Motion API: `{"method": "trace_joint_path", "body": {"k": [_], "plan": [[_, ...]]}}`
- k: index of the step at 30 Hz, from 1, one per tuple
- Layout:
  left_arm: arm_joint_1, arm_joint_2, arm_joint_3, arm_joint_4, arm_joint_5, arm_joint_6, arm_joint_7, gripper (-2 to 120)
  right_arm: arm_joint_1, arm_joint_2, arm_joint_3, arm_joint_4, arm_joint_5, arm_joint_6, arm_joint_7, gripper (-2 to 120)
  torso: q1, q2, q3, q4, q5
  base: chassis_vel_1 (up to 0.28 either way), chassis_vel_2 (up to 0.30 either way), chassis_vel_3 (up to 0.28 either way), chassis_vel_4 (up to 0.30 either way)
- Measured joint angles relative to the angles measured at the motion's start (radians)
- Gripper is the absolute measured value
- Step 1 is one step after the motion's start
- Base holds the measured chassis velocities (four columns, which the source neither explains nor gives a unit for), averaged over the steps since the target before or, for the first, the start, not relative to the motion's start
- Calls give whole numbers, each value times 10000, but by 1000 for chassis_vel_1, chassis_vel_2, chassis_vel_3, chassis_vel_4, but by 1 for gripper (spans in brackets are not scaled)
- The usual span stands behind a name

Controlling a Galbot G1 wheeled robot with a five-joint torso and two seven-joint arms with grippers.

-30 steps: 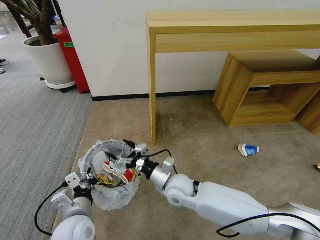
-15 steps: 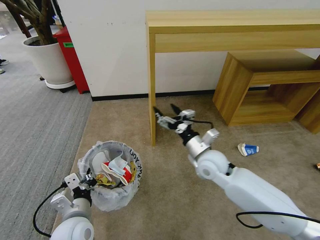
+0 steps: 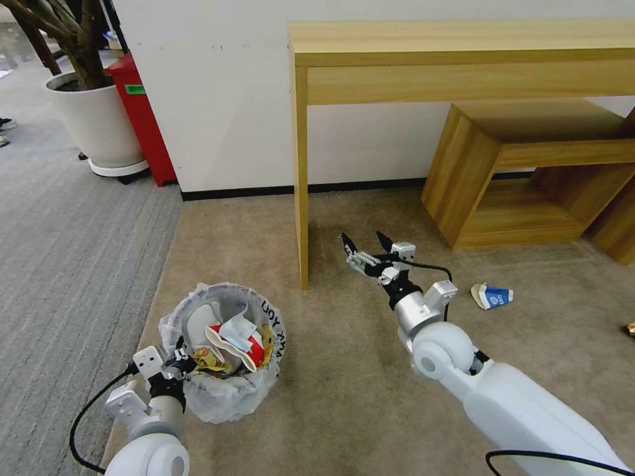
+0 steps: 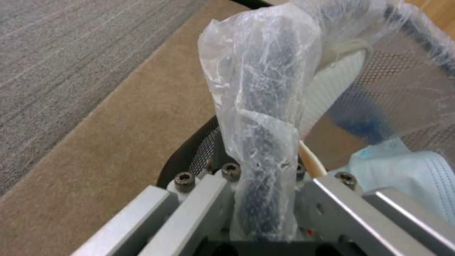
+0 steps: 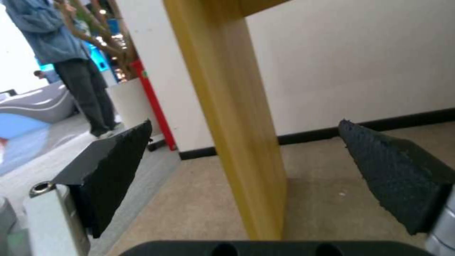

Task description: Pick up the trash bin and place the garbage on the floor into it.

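The trash bin [image 3: 221, 357] is held by its rim in the left claw [image 3: 173, 362], clamped over the plastic liner, above the beige floor [image 3: 344, 370] near its left edge beside the grey carpet. Slippers and red wrappers are seen inside it. The right claw [image 3: 366, 246] is spread wide and empty, close to the wooden leg [image 3: 301, 198]. A paper cup [image 3: 492, 296] lies well apart to its right. The leg could be struck if the arm swings carelessly, and the liner could slip from the grip
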Motion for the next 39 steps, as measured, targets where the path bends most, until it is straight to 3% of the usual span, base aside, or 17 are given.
{"method": "trace_joint_path", "body": {"k": [39], "plan": [[-84,0,-7,161,-6,-26,-28,1,-567,122,253,-386,-514,241,46,100,0,0,1,-2,-1,-95,-103,-99,-97]]}}
